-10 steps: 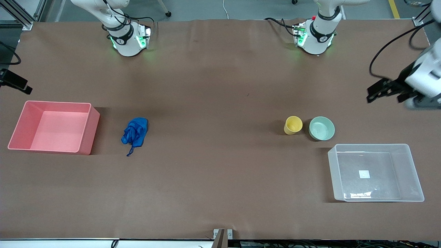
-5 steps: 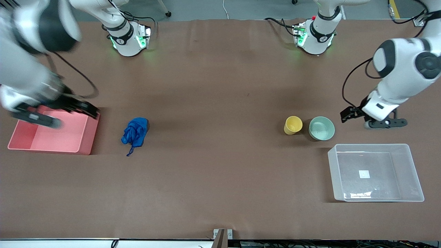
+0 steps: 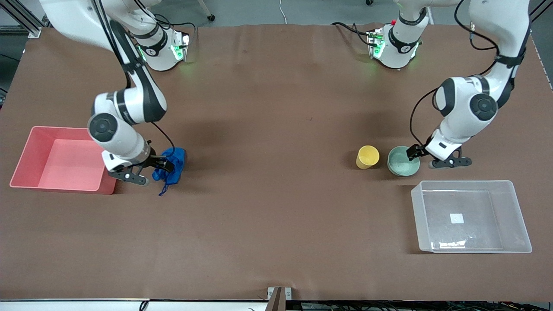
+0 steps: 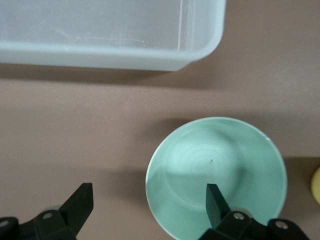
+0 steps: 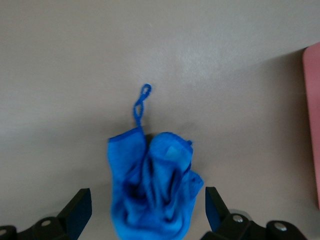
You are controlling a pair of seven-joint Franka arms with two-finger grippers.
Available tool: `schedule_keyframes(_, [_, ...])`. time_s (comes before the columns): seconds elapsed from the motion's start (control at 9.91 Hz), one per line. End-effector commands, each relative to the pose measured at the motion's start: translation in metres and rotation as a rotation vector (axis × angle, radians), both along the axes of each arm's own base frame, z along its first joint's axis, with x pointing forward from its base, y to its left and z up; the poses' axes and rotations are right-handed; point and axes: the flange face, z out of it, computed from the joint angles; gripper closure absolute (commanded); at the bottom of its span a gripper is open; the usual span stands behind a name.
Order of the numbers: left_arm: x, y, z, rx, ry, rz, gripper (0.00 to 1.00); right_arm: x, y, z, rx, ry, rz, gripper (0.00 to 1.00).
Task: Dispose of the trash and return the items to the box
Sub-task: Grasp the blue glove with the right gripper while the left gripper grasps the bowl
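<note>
The right claw (image 3: pixel 160 165) hangs spread wide, empty, straddling the crumpled bright blue wad of thin material (image 3: pixel 170 169) beside the pink opaque bin (image 3: pixel 26 156), apparently lined up for a pinch; the left claw (image 3: pixel 425 156), equally wide and empty, brackets the shallow mint-green bowl's (image 3: pixel 402 162) rim beside the small yellow cup (image 3: pixel 367 157) (both just farther from the front camera than the clear plastic tub (image 3: pixel 518 203)); the rear parts of the fingers are cut off in both wrist views

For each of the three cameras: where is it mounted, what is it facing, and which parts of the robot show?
Front view: high across the table, facing both bases; both arms show, with pink bin and clear box.
Left wrist view: looks down on the mint bowl, open left gripper straddling its rim.
Right wrist view: looks down on the blue wad, between the open right gripper fingers.
Shared: the front view also shows bowl and wad.
</note>
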Motion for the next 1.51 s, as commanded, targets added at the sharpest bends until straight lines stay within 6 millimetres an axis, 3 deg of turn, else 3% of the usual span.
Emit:
schedule_keyframes(0.0, [-0.008, 0.004, -0.039, 0.006, 0.018, -0.005, 0.31, -0.001, -0.016, -0.022, -0.016, -0.004, -0.004, 0.00])
schedule_keyframes(0.1, [-0.009, 0.004, -0.043, 0.007, 0.020, -0.005, 0.67, -0.008, -0.015, -0.040, -0.006, -0.024, -0.003, 0.00])
schedule_keyframes(0.2, [-0.010, 0.004, -0.044, 0.007, 0.023, -0.005, 0.88, -0.018, -0.014, -0.051, -0.003, -0.022, 0.003, 0.04])
schedule_keyframes(0.3, [-0.014, 0.004, -0.045, 0.007, 0.029, -0.011, 1.00, -0.022, -0.012, -0.054, -0.002, -0.014, 0.005, 0.25])
schedule_keyframes(0.4, [-0.015, 0.004, -0.043, 0.007, 0.028, -0.012, 1.00, -0.023, -0.003, -0.054, 0.004, -0.013, 0.015, 0.59])
schedule_keyframes(0.5, [-0.016, 0.003, -0.037, 0.006, 0.023, -0.015, 1.00, -0.024, 0.000, -0.054, 0.008, -0.011, 0.015, 0.83])
schedule_keyframes(0.61, [-0.015, 0.003, -0.024, 0.005, 0.002, -0.027, 1.00, -0.023, -0.002, -0.054, 0.009, -0.008, 0.009, 0.95])
schedule_keyframes(0.71, [-0.015, 0.003, -0.005, 0.004, 0.011, -0.040, 1.00, -0.022, -0.002, -0.053, 0.007, -0.007, 0.013, 0.99])
schedule_keyframes(0.91, [-0.010, 0.005, 0.055, -0.001, 0.031, -0.053, 1.00, -0.021, 0.007, -0.045, 0.009, 0.007, 0.028, 0.99])
schedule_keyframes(1.01, [0.005, 0.004, 0.086, -0.002, 0.028, -0.056, 1.00, -0.012, 0.013, -0.016, -0.003, 0.044, 0.028, 0.99])
schedule_keyframes(1.21, [0.054, 0.006, 0.132, 0.002, 0.024, -0.062, 1.00, 0.006, 0.002, 0.066, -0.026, 0.098, 0.049, 0.99])
schedule_keyframes(1.31, [0.081, 0.009, 0.142, 0.006, -0.002, -0.062, 1.00, 0.013, -0.036, 0.108, -0.018, 0.098, 0.089, 0.99])
schedule_keyframes(1.41, [0.109, 0.014, 0.140, 0.012, -0.020, -0.055, 1.00, 0.012, -0.087, 0.134, -0.004, 0.101, 0.141, 0.99])
